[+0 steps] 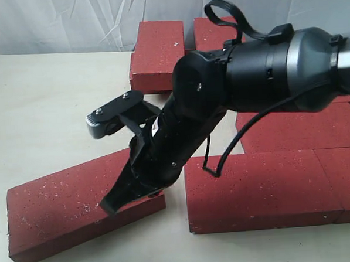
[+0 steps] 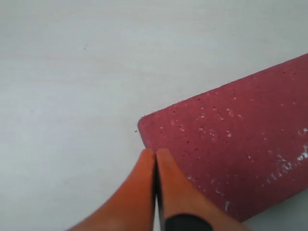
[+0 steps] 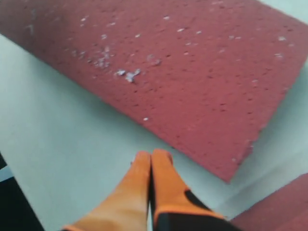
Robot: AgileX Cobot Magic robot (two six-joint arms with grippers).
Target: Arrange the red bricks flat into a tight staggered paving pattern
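Observation:
A loose red brick (image 1: 61, 201) lies flat and skewed at the front left, apart from the others. My right gripper (image 1: 110, 206) reaches across from the right with its jaws shut and empty. In the right wrist view the gripper (image 3: 151, 153) has its tips at the long edge of that brick (image 3: 183, 72). Laid bricks form rows on the right: a front one (image 1: 260, 188), its neighbour (image 1: 348, 180), and one behind (image 1: 298, 130). My left gripper (image 2: 155, 150) is shut and empty beside the corner of a red brick (image 2: 240, 144). It does not show in the exterior view.
Two more red bricks (image 1: 157, 52) (image 1: 214, 32) sit at the back by the grey cloth backdrop. A narrow gap of pale table (image 1: 177, 225) separates the loose brick from the front row. The corner of a neighbouring brick (image 3: 284, 207) shows near my right gripper.

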